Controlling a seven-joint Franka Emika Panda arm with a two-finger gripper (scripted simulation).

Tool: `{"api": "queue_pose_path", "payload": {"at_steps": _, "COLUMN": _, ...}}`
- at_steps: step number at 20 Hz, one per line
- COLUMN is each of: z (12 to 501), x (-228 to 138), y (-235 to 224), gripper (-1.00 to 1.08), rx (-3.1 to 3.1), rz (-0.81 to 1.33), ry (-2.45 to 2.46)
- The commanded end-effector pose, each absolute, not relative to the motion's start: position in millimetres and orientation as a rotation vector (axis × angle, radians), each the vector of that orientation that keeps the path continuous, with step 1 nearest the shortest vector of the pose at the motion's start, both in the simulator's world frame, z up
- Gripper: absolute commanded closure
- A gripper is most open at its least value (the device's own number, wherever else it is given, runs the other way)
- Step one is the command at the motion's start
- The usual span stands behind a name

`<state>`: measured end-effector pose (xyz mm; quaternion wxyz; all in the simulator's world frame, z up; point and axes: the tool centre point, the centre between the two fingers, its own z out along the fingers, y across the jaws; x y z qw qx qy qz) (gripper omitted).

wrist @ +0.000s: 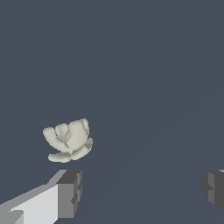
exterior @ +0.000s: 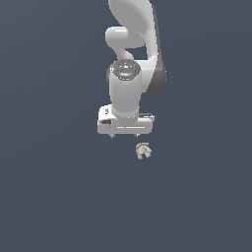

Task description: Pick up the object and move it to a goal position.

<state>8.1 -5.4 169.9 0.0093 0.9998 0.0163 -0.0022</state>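
My pincer [exterior: 125, 135] hangs in the middle of the exterior view, pointing down, with its two fingers spread wide and nothing between them. In the wrist view one dark pad [wrist: 70, 192] shows at the lower left of the frame and the other at the lower right edge, with bare grey bench [wrist: 144, 65] across the whole gap. The object [exterior: 143, 150] lies on the bench just below and slightly to the exterior view's right of my pincer, apart from it and not touched. In the wrist view it [wrist: 68, 140] sits in the left-centre of the frame, close to the one pad but outside the line between the two, so I judge I am not yet centred over it. It is a small cream lump made of rounded lobes, rather like a closed flower, with a flatter lobe or two splayed at its base. I expect it to be very light and rigid, so weight is no concern. The curved lobes are the trouble, since flat pads could slide off them or pop the thing sideways as they close. I would take it across its widest middle, low on the body, with the pads on opposite lobes rather than on the thin splayed tips.
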Motion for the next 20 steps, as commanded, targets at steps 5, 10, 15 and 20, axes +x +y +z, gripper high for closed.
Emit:
{"api": "queue_pose_path", "payload": {"at_steps": 5, "z": 167.6, "x": 6.1, "y": -1.7, "gripper": -0.92, "rx": 3.128, "rz": -0.022, "ry": 0.069}}
{"api": "queue_pose_path", "payload": {"at_steps": 10, "z": 161.2, "x": 1.2, "y": 8.4, "gripper": -0.92, "rx": 3.14, "rz": -0.058, "ry": 0.119}}
{"api": "queue_pose_path", "payload": {"at_steps": 15, "z": 161.9, "x": 1.1, "y": 7.7, "gripper": -0.92, "rx": 3.14, "rz": -0.059, "ry": 0.116}}
{"api": "queue_pose_path", "payload": {"at_steps": 20, "z": 158.6, "x": 1.4, "y": 11.1, "gripper": -0.92, "rx": 3.139, "rz": -0.057, "ry": 0.131}}
